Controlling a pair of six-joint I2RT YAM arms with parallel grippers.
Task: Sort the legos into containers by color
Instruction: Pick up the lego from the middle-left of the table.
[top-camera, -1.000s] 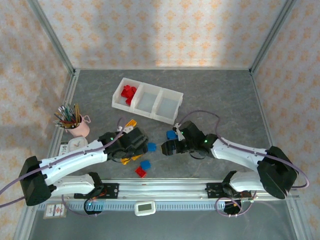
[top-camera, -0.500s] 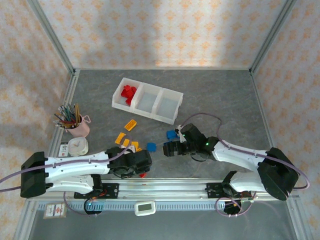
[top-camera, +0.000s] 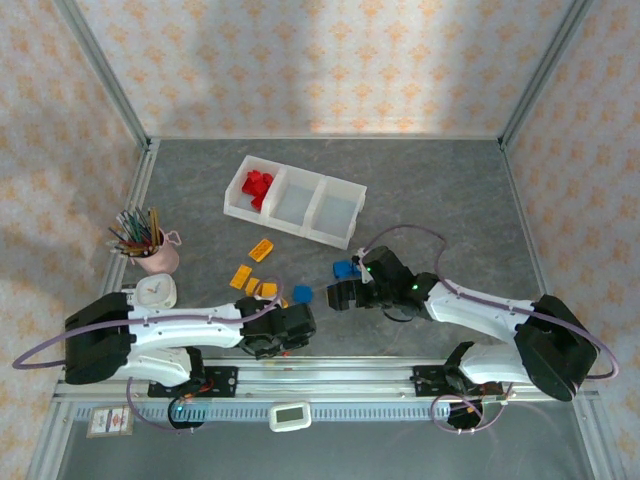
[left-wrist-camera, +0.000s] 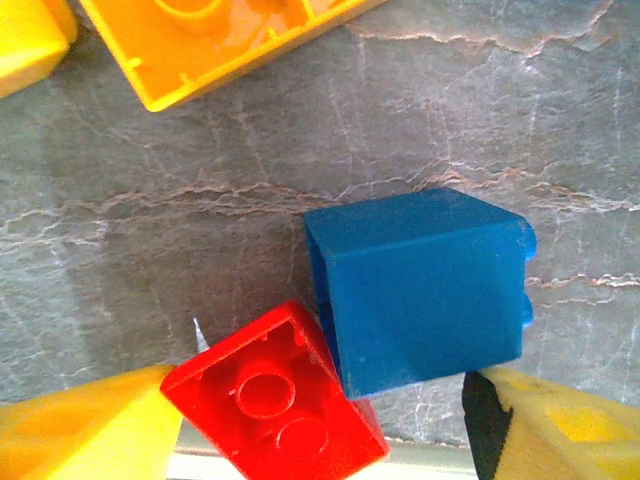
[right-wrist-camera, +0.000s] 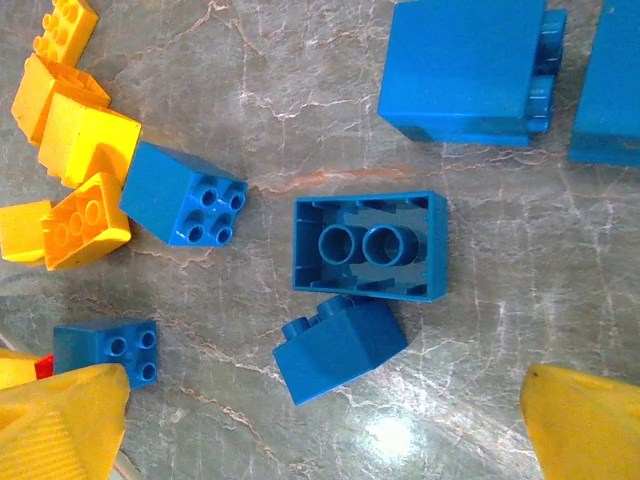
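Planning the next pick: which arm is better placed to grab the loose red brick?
Left: the left end effector, open, straddles the red brick; the right end effector hovers over blue bricks.

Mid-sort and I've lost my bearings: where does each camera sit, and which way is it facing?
Top external: above and behind the bases, looking down on the table; both arms, left gripper, right gripper and tray show.
Left wrist: on the left arm, facing straight down at a red brick against a blue brick; its fingertips at the bottom corners.
Right wrist: on the right arm, facing down at blue bricks and orange bricks; fingertips likewise.
Shared: top and right wrist both show the orange bricks.
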